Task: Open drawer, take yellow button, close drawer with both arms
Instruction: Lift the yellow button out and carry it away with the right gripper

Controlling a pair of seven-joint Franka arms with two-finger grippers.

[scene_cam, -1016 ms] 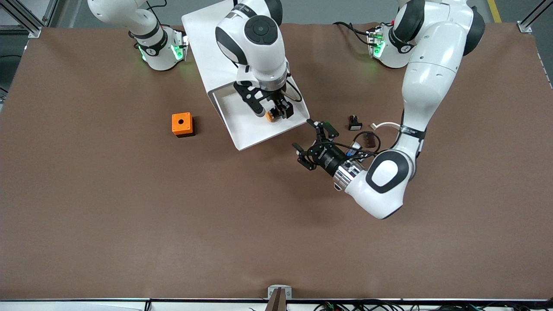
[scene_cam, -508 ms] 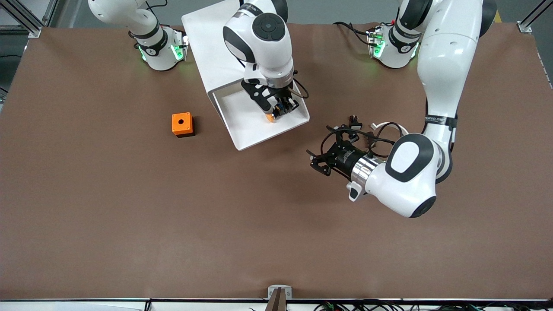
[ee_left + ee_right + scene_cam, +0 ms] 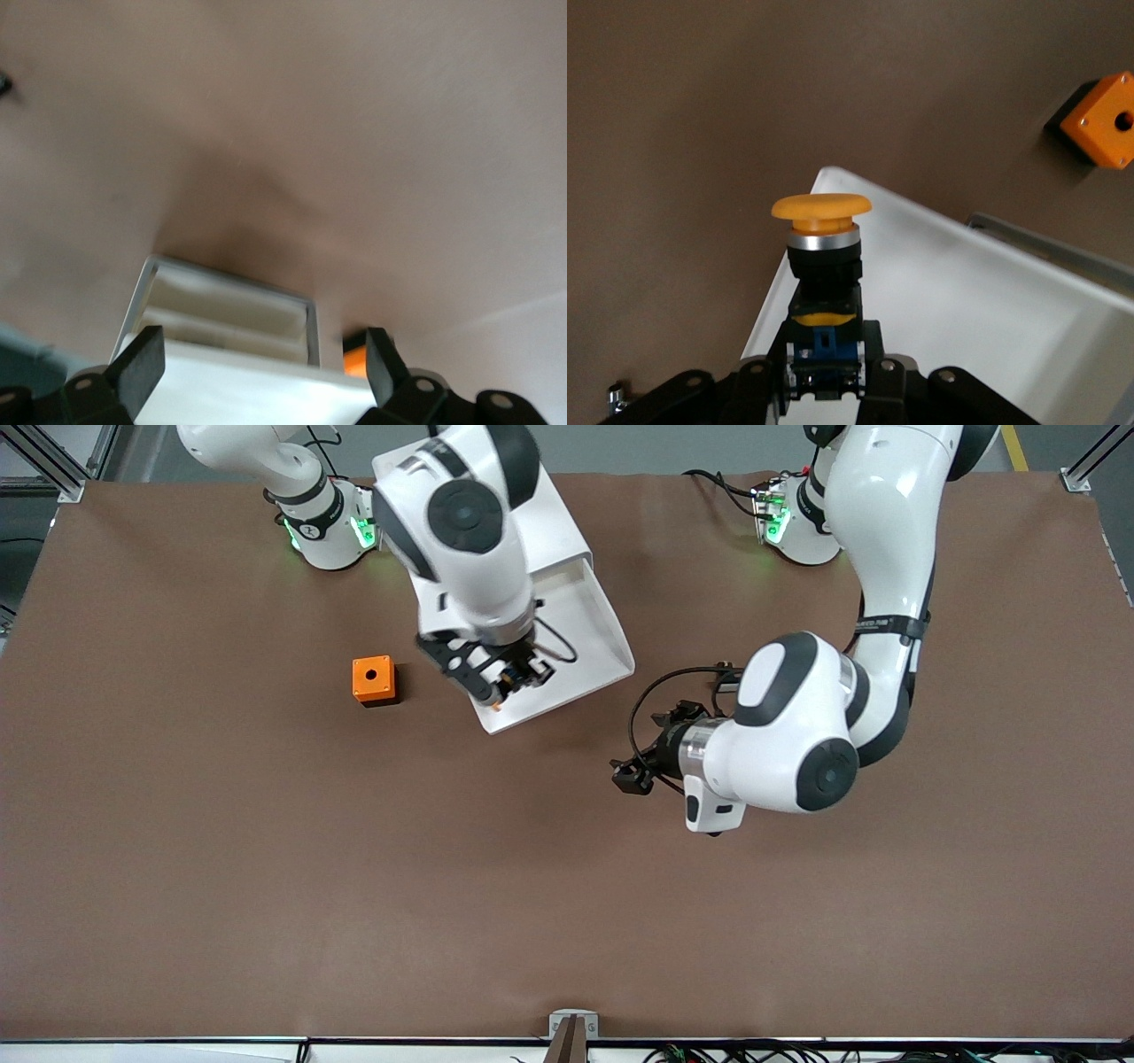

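On the brown counter [image 3: 221, 850] we see the white cabinet [image 3: 549, 522] with its top drawer [image 3: 602, 638] pulled out toward the front camera. Our right arm reaches from its base over the drawer's front corner; its right gripper [image 3: 505, 684] is clamped on the button [image 3: 821, 232], gripped by the black-and-blue body with the orange cap pointing away from the wrist, clear of the tray floor. The drawer front lies open to the left gripper [image 3: 633, 766], which hangs over the counter just off that front, jaws spread wide and empty. We judge this arm the nearer one for pushing the drawer shut, though its wrist view is blurred. An orange cube [image 3: 373, 679] sits toward the right arm's end of the counter, out of the way.
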